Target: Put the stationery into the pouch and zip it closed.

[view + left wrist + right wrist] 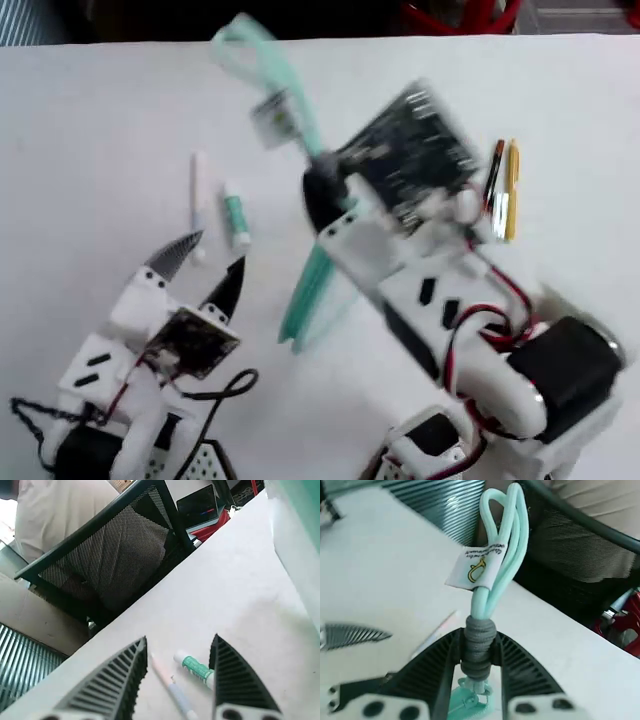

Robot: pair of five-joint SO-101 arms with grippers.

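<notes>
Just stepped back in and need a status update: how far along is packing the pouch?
Nothing looks packed yet. In hand: the right gripper is clamped on the cord of the pouch, holding it that way; the open left gripper sits by the white pen and green marker. Left: those two, the two pens near the right arm, then zipping.

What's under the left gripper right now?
A white pen and a green-and-white marker lie side by side on the table, just ahead of the open left gripper. One finger hides the marker's near end; the table directly beneath the gripper's body is covered.
</notes>
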